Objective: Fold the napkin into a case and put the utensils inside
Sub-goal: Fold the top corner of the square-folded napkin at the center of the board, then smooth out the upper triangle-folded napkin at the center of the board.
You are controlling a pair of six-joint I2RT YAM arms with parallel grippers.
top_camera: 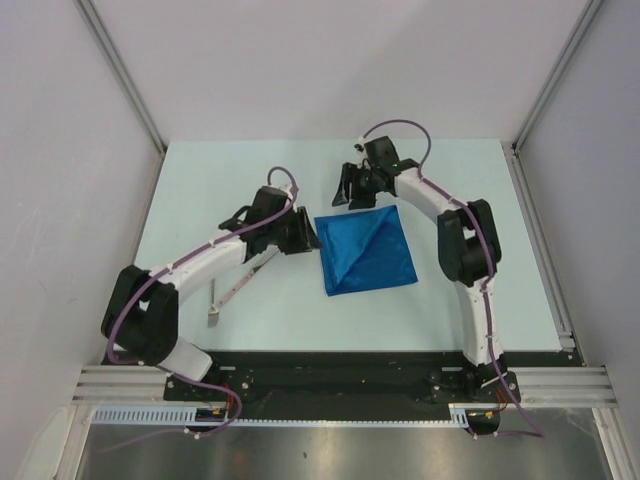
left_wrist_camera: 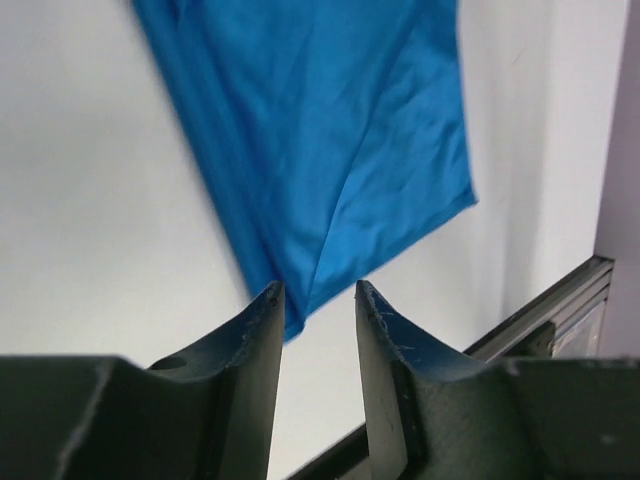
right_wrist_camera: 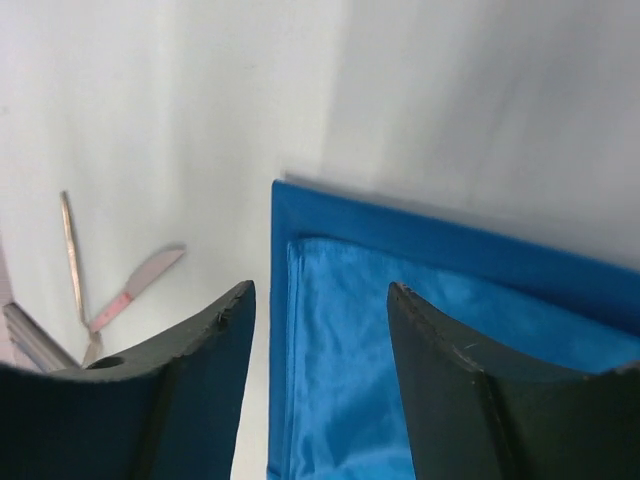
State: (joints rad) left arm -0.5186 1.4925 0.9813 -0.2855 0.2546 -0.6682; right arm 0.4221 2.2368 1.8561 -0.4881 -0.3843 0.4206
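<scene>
Slim silver-grey metal utensils [right_wrist_camera: 140, 278] lie near left on the pale table [top_camera: 480, 300], beneath the left arm. The creased royal-blue cloth napkin [top_camera: 365, 250] lies folded at centre. The left claw [left_wrist_camera: 318, 290], partly open and empty, hovers by its left edge. The right claw [right_wrist_camera: 320, 290] gapes empty over its far-left corner.

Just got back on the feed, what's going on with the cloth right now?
The napkin lies loosely folded on the table, layers overlapping, not yet a narrow case. The left gripper sits at a corner on its left side, and the right gripper hovers over its far edge. Both are open and hold nothing. The utensils lie on the bare table off to the left, not in the cloth.
</scene>
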